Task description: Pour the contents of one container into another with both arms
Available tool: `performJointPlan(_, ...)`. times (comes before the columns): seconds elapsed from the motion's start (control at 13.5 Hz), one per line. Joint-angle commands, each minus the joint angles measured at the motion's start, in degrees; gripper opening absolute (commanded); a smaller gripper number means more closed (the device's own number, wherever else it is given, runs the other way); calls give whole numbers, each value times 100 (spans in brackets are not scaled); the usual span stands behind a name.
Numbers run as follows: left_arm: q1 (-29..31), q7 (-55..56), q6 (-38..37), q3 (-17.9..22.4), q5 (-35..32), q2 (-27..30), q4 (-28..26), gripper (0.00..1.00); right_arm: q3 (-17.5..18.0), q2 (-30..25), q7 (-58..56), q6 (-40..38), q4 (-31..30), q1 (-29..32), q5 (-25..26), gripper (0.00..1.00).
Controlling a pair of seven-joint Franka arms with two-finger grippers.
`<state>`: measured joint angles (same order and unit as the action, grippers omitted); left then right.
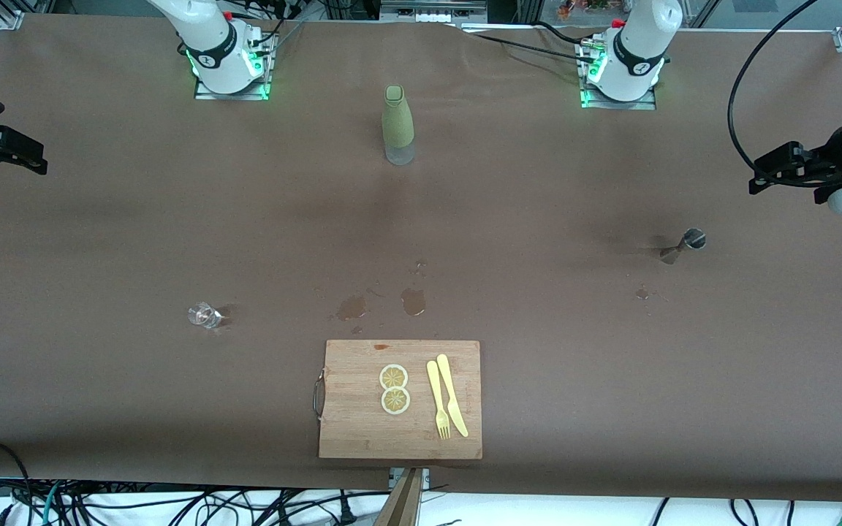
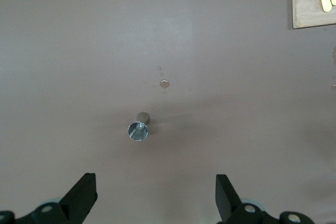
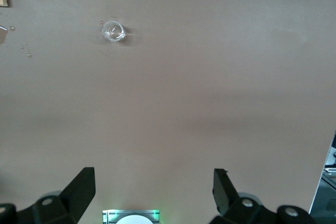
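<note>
On the brown bench [image 1: 538, 329], both released, my left gripper [image 2: 152, 203] hovers above the upright jigger [image 1: 684, 246] and my right gripper [image 3: 152, 203] short of the glass cup [image 1: 205, 315], so I'd descend squarely and pinch the jigger's waist.

A jigger [image 1: 684, 245] stands toward the left arm's end of the table, a glass cup [image 1: 205, 315] toward the right arm's end. A cutting board [image 1: 351, 424] lies nearest the camera, a green bottle [image 1: 398, 124] farthest.

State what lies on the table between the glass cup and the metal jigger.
In the front view, wet spill patches lie between the glass cup and the jigger; otherwise bare brown cloth.
</note>
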<state>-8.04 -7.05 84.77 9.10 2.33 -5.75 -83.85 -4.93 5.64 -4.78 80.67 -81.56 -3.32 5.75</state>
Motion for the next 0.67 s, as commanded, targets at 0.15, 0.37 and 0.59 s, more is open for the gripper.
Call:
performJointPlan(0.15, 22, -16, -48, -5, 31, 83, -53, 100, 19, -72, 266, -8, 44, -99, -22, 100)
performJointPlan(0.37, 22, -16, -48, -5, 40, 83, -53, 100, 19, -203, 267, 10, -70, -81, -136, 100)
performJointPlan(0.59, 30, -16, -48, -5, 57, 83, -53, 100, 19, -274, 197, 27, -158, -46, -127, 100)
